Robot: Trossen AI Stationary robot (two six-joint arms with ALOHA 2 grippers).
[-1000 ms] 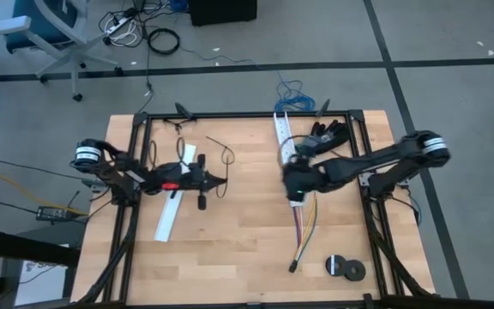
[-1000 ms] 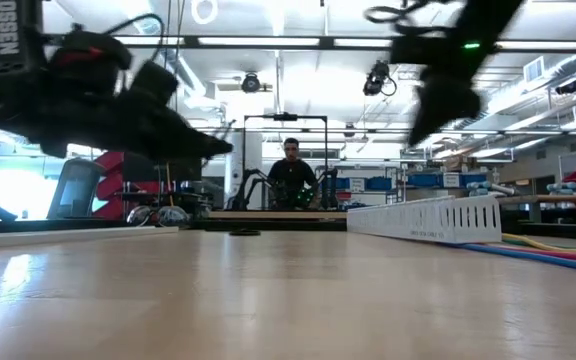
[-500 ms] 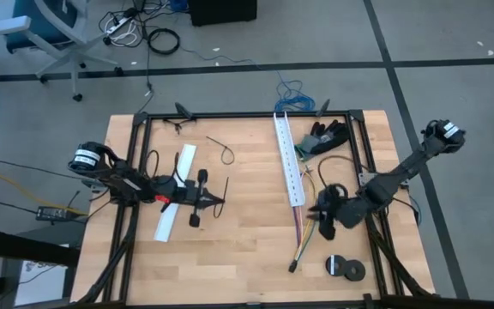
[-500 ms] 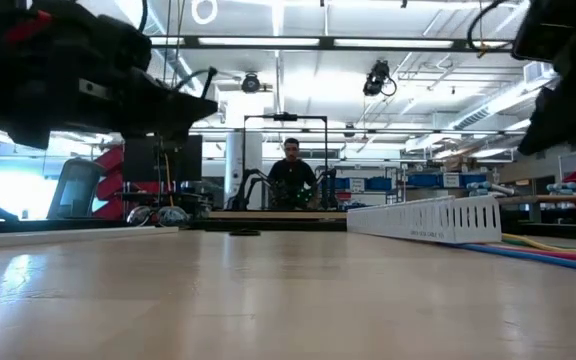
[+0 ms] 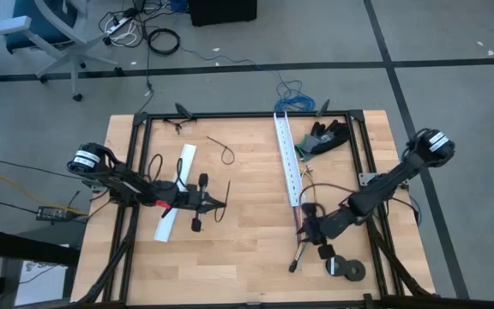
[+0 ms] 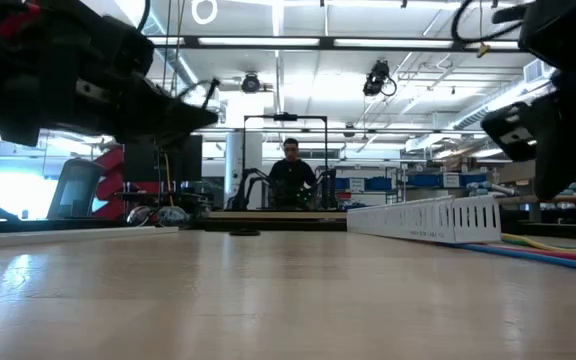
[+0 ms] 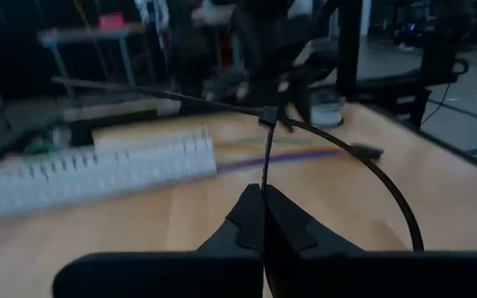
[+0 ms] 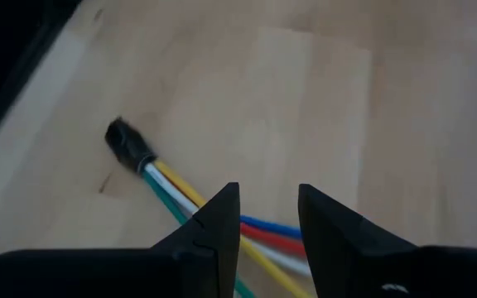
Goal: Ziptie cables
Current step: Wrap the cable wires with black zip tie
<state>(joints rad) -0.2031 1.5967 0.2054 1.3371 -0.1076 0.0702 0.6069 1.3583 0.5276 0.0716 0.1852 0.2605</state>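
- Gripping one looped ziptie in pinched-shut fingers, the left gripper hovered left of centre, seemingly keeping the loop open for threading
- The right gripper, parted and empty, hung over the cables at lower right, probably to lift them
- A second ziptie lay upper centre

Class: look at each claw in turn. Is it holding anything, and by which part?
The left claw is shut on a looped ziptie, gripping its strap below the head. The right claw is open over the cables, holding nothing.
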